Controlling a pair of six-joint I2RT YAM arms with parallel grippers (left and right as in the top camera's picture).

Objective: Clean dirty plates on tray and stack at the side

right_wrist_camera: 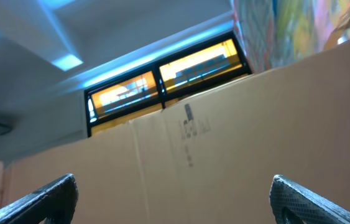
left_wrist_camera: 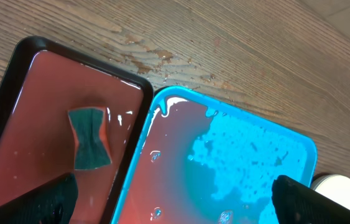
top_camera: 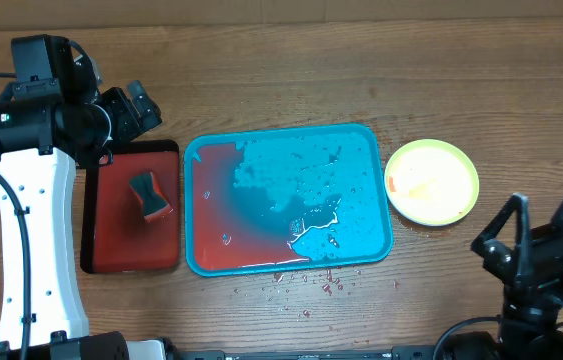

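Close to me, the right gripper (top_camera: 549,210) sits by the table's near edge, its two fingers wide apart and nothing in them. A little farther, the big blue tray (top_camera: 361,160) is wet with red water, and a yellow-green plate (top_camera: 433,182) lies on the table just beside its right end. Farthest off, the left gripper (top_camera: 133,112) hangs over the back of a dark red tray (top_camera: 131,250) where a sponge (top_camera: 149,195) lies, fingers spread wide, holding nothing.

Wooden tabletop (top_camera: 361,60) bearing a dark red, black-rimmed tray (top_camera: 121,245); a green-and-orange sponge (top_camera: 148,196) lies in it. Reddish droplets (top_camera: 326,285) spatter the wood. Right wrist view: cardboard box (right_wrist_camera: 224,155).
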